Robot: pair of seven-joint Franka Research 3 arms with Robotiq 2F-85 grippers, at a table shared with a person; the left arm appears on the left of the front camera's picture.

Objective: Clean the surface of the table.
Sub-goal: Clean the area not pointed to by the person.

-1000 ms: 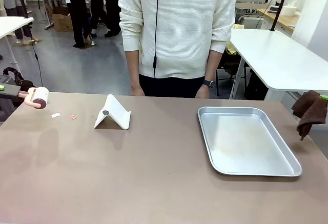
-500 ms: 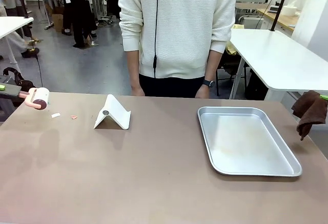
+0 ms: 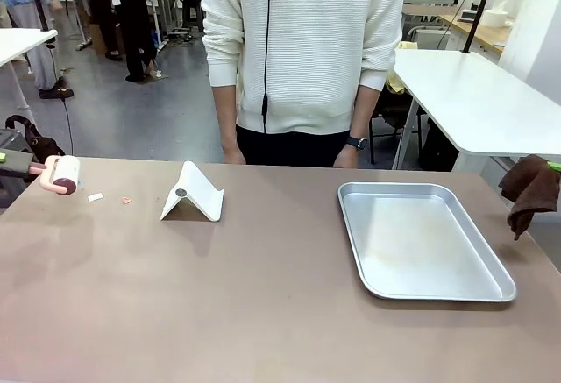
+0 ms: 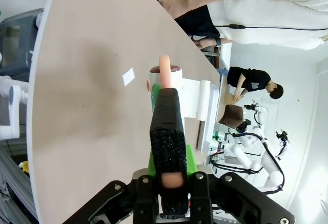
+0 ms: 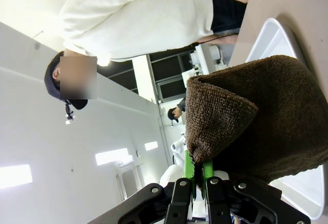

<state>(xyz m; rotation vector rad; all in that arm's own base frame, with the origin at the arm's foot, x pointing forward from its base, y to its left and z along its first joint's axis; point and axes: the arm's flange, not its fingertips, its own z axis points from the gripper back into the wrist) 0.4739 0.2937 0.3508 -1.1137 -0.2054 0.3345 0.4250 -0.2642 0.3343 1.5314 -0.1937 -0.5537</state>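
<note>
**A:** What has the left pincer got?

**B:** It is clamped on the pink handle of a lint roller. The drum sits well to the left of the white stand, at the worktop's left edge. I cannot tell whether it touches the surface.

**A:** And the right pincer?

**B:** It is closed on a brown cloth, pinched between its green pads. The cloth droops in folds far to the right of the stand, by the worktop's right edge.

**A:** What lies nearer the stand?

**B:** Two small scraps, one white and one pinkish, lie on the worktop between the roller and the stand. A metal tray sits flat well to the stand's right.

**A:** And the worktop itself?

**B:** It is taupe-brown and spreads out around the stand on every side. A person in a white jumper stands at its far edge, behind the stand and a little to its right.
</note>
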